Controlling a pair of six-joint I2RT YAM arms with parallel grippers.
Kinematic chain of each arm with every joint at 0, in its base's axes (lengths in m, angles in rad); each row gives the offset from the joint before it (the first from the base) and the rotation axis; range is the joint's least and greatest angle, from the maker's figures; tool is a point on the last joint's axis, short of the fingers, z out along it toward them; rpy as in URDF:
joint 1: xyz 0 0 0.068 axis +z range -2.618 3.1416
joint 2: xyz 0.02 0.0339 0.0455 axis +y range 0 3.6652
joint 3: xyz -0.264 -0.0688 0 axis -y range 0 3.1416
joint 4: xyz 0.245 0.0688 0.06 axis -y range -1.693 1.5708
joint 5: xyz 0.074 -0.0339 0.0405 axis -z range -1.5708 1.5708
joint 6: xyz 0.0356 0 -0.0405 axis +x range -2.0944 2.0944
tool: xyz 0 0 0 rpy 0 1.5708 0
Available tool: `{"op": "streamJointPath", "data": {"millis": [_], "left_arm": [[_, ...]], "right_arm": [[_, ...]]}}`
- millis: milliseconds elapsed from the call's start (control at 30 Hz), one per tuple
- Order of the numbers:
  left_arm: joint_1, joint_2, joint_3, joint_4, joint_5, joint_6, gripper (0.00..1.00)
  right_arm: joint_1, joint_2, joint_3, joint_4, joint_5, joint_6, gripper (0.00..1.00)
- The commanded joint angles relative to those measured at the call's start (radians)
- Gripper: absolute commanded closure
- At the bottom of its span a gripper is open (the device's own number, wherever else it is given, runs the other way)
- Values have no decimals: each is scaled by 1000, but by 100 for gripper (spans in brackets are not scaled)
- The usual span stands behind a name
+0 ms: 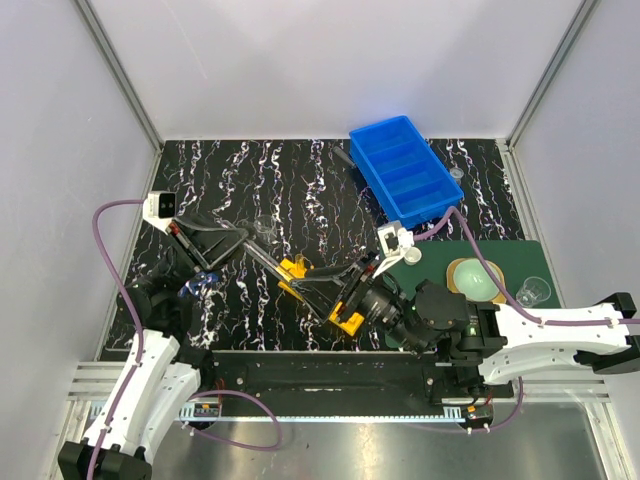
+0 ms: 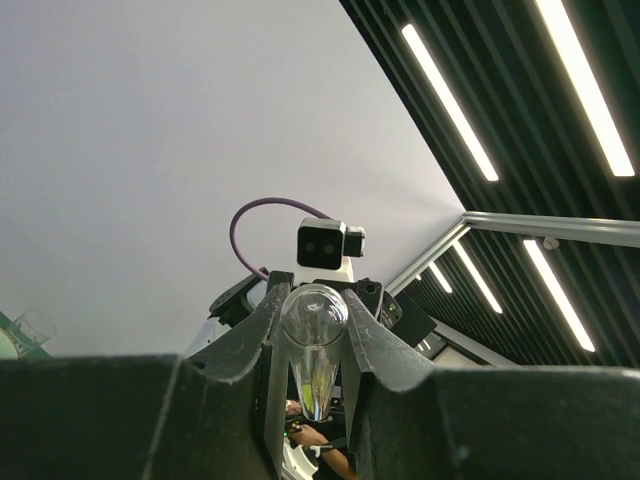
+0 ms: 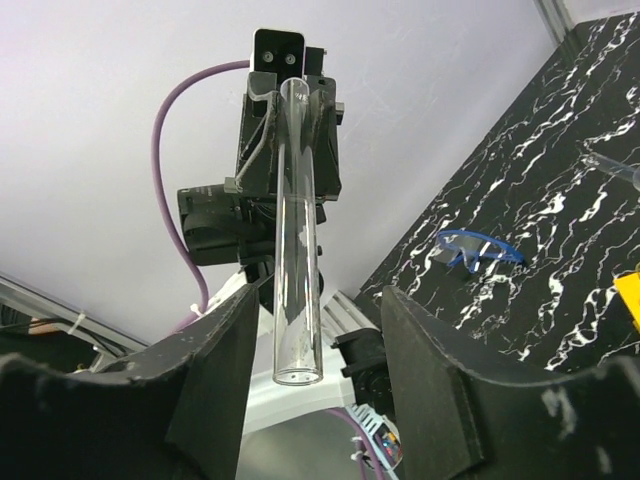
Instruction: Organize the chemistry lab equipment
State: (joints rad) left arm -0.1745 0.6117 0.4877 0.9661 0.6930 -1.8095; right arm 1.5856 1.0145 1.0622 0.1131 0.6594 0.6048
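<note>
So the left gripper [image 2: 313, 312] was clamped tight and the right gripper [image 3: 322, 305] had its jaws apart. The blue divided bin [image 1: 378, 126] sat back right and the yellow rack [image 1: 295, 268] lay beneath the grippers. The glass tube [image 3: 298, 230] hung between them, round end pinched in the left, open end loose between the right's fingers.

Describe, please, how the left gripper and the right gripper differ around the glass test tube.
The left gripper is shut on the test tube; the right gripper has its jaws apart on either side of it, not touching. The left gripper holds near the rounded closed end; the right gripper flanks the open end. Both face each other along the same tube.
</note>
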Motion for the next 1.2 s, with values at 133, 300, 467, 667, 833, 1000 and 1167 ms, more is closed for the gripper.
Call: {"op": "streamJointPath", "data": {"millis": [133, 300, 467, 667, 833, 1000, 1167], "left_arm": [[7, 2, -9, 140, -36, -22, 100], [7, 16, -8, 161, -38, -31, 100], [9, 19, -6, 169, -41, -34, 100], [9, 19, -11, 172, -44, -34, 100], [10, 20, -15, 177, -50, -34, 100], [12, 16, -32, 191, -70, -33, 100], [13, 10, -35, 194, -87, -22, 100]], "right_arm": [[2, 29, 62, 51, -27, 15, 49], [2, 38, 65, 51, -40, 24, 49], [2, 38, 58, 59, -44, 32, 50], [2, 32, 45, 63, -38, 36, 61], [2, 21, 35, 68, -38, 43, 68], [4, 7, 19, 76, -35, 47, 69], [4, 6, 4, 91, -27, 47, 65]]}}
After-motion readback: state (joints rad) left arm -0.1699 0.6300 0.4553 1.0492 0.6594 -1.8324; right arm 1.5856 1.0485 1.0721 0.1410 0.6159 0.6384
